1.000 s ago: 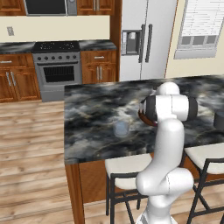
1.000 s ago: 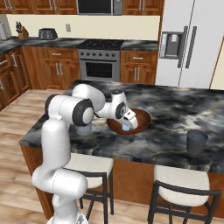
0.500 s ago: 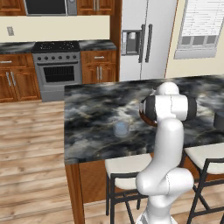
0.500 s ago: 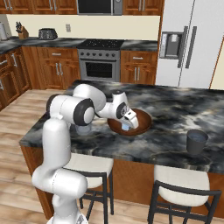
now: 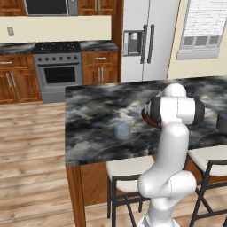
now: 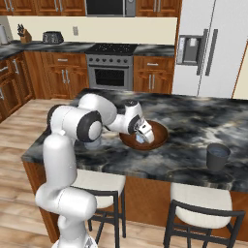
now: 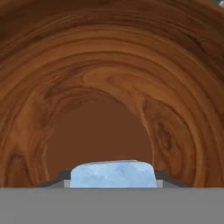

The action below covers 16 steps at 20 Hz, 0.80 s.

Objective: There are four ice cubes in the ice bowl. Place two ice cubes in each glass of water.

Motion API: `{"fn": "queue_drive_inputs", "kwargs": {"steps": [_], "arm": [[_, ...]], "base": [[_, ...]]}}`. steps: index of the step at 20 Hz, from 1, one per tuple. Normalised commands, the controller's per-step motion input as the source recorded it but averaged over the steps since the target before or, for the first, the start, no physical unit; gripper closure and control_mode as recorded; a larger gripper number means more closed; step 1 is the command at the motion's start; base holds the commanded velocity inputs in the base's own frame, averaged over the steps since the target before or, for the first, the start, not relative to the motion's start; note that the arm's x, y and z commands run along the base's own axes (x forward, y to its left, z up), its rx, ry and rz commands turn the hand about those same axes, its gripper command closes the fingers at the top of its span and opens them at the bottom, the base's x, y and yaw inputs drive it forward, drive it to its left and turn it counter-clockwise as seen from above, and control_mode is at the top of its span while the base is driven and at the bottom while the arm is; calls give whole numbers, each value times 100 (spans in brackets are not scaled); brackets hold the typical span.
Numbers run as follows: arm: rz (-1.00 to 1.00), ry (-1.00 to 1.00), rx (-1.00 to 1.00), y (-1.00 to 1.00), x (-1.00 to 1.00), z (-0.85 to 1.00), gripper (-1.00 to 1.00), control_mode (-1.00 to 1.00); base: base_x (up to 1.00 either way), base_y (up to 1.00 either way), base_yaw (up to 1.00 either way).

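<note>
Squeezing in from wide open, the gripper [image 7: 113, 183] now has its two fingers pressed on both sides of one ice cube [image 7: 113, 174], down inside the ice bowl [image 7: 109, 87]. So the grab looks done, and lifting looks like the next job. The ice bowl sits on the dark counter [image 6: 193, 121]. One glass of water [image 5: 123, 130] waits near the front edge, and another glass [image 6: 217, 157] stands well apart on the right.
</note>
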Motion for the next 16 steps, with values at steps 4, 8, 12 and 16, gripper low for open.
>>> {"fn": "queue_drive_inputs", "kwargs": {"steps": [4,8,12,16], "arm": [[0,-29,5,-9,-62,90,100,-100],[2,-21,4,0,-75,100,100,-100],[12,-5,0,24,-73,100,100,-100],[17,1,0,63,-61,92,100,-100]], "base": [[0,0,0],[0,0,0],[0,0,0],[0,0,0]]}}
